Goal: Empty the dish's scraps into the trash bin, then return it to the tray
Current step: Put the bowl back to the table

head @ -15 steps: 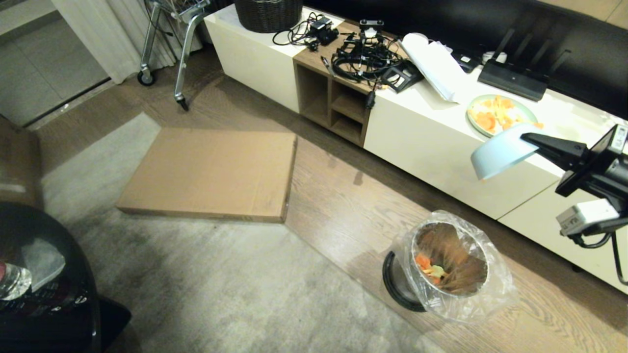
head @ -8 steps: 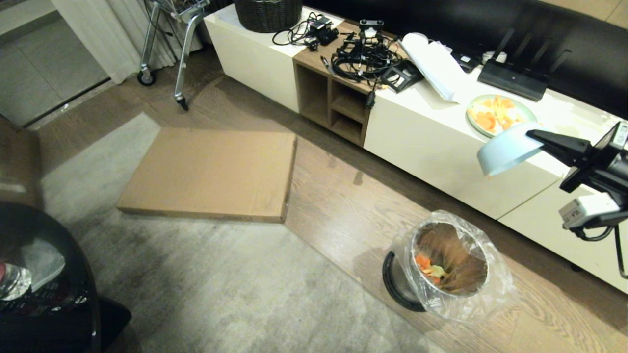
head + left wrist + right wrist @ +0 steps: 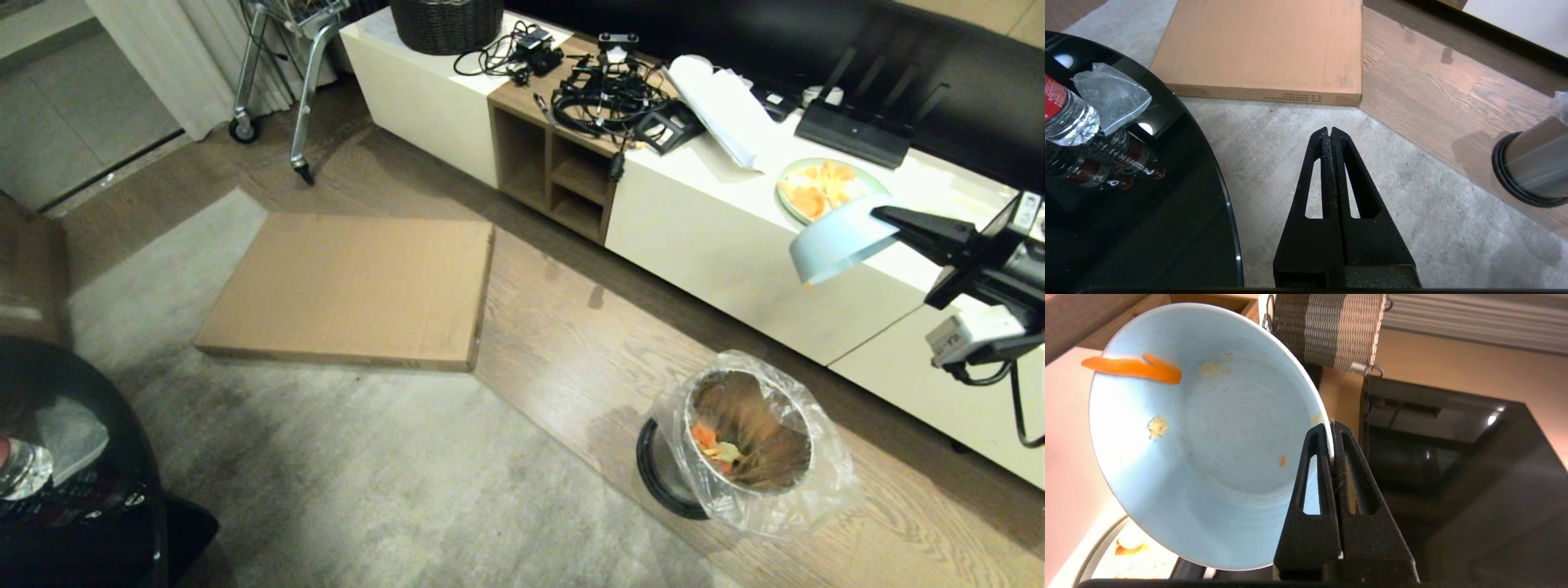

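My right gripper point(image 3: 878, 214) is shut on the rim of the dish point(image 3: 841, 241), a pale blue bowl held tipped in the air beside the white cabinet, up and to the right of the trash bin point(image 3: 747, 441). In the right wrist view the dish point(image 3: 1208, 437) is nearly empty. One orange strip of scraps point(image 3: 1133, 369) clings at its far rim, with a few pale crumbs. Orange and yellow scraps point(image 3: 712, 445) lie inside the bag-lined steel bin. My left gripper point(image 3: 1329, 130) is shut and empty over the carpet. The tray is out of view.
A pale-green plate point(image 3: 829, 189) with orange pieces sits on the white cabinet point(image 3: 718, 237) just behind the dish. A flat cardboard box point(image 3: 351, 286) lies on the floor. A black glass table point(image 3: 73, 490) with a bottle stands at near left. Cables and a woven basket point(image 3: 447, 23) sit further along the cabinet.
My right gripper has moved the dish slightly, keeping it tipped. The bin and my left arm have not moved.
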{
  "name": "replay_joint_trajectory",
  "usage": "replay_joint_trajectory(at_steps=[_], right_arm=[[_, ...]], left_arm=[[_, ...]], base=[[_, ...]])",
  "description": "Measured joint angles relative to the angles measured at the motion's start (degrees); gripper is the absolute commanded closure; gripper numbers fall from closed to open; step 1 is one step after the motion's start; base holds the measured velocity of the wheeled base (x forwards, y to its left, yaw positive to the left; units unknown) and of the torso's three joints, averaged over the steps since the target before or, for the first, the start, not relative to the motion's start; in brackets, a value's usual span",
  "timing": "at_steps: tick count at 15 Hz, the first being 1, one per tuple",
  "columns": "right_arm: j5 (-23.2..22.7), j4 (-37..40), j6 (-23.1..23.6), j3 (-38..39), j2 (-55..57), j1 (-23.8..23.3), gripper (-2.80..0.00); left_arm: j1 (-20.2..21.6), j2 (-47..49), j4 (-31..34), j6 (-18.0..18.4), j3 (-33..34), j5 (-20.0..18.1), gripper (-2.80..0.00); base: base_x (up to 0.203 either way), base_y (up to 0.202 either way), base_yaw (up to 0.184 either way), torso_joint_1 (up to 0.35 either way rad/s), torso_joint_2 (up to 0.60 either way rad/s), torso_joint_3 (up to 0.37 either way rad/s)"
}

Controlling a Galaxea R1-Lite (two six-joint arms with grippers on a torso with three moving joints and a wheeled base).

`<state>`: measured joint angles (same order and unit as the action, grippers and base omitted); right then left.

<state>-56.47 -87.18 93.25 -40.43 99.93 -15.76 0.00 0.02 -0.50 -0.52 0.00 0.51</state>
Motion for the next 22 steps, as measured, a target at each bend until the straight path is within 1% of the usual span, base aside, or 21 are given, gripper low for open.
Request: replay_joint_trajectory(at_steps=[5, 8, 10, 12, 14, 17, 22], right_arm=[[1.2, 0.0, -0.9, -1.5, 2.0, 1.3, 0.0], [3.9, 0.0, -3.2, -4.2, 3.0, 1.5, 0.0], [6.6, 0.0, -4.7, -5.3, 3.5, 1.5, 0.0], [8.1, 0.0, -7.2, -7.0, 4.3, 1.7, 0.0], [8.1, 0.0, -9.1, -7.7, 4.6, 2.3, 0.0], [7.5, 0.0, -10.1, -5.7, 3.9, 3.7, 0.0], [7.1, 0.0, -11.5, -2.8, 2.0, 2.8, 0.0]], left_arm=[[0.0, 0.0, 0.0, 0.0, 0.0, 0.0, 0.0], [0.0, 0.0, 0.0, 0.0, 0.0, 0.0, 0.0], [0.0, 0.0, 0.0, 0.0, 0.0, 0.0, 0.0], [0.0, 0.0, 0.0, 0.0, 0.0, 0.0, 0.0], [0.0, 0.0, 0.0, 0.0, 0.0, 0.0, 0.0], [0.0, 0.0, 0.0, 0.0, 0.0, 0.0, 0.0], [0.0, 0.0, 0.0, 0.0, 0.0, 0.0, 0.0]], base=[[0.0, 0.0, 0.0, 0.0, 0.0, 0.0], [0.0, 0.0, 0.0, 0.0, 0.0, 0.0], [0.0, 0.0, 0.0, 0.0, 0.0, 0.0], [0.0, 0.0, 0.0, 0.0, 0.0, 0.0], [0.0, 0.0, 0.0, 0.0, 0.0, 0.0], [0.0, 0.0, 0.0, 0.0, 0.0, 0.0], [0.0, 0.0, 0.0, 0.0, 0.0, 0.0]])
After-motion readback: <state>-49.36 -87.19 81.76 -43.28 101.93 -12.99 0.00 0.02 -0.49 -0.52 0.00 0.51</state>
